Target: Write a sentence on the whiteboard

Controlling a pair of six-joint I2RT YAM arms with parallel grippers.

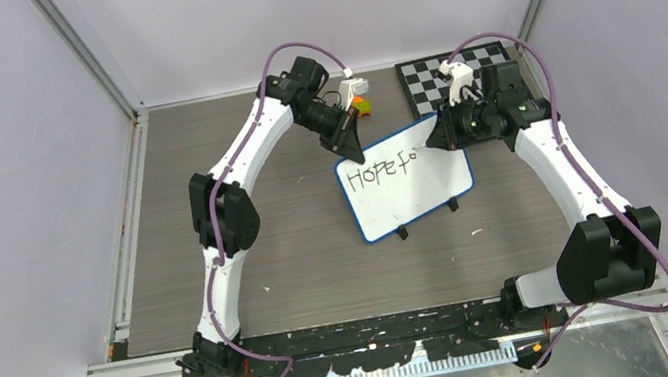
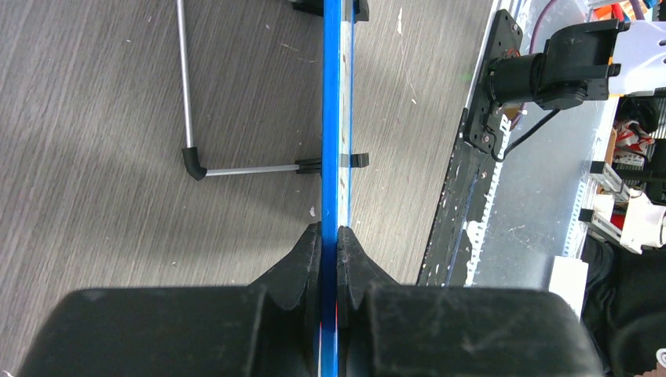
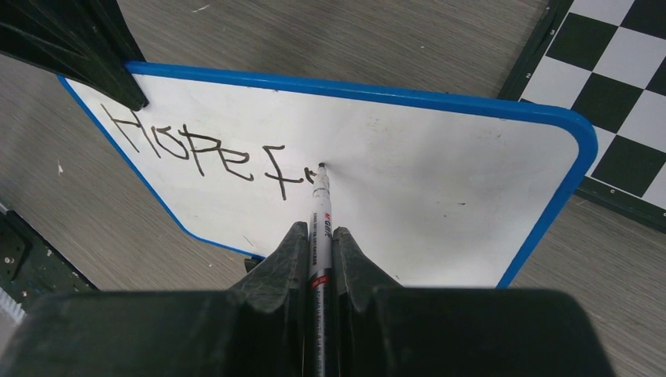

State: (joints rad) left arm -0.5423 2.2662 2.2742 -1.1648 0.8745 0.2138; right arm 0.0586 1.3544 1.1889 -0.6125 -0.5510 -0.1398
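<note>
On table (image 1: 300,255), blue-rimmed whiteboard (image 1: 409,192), black lettering

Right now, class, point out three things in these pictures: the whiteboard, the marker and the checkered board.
whiteboard (image 3: 455,204): right wrist view, bare white face right of the writing.
marker (image 3: 320,208): right wrist view, barrel behind the tip.
checkered board (image 3: 616,94): right wrist view, its squared top face.

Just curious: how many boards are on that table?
2: the whiteboard mid-table, gripped by the left pincer; the checkered board at the far right, partly hidden.
</note>
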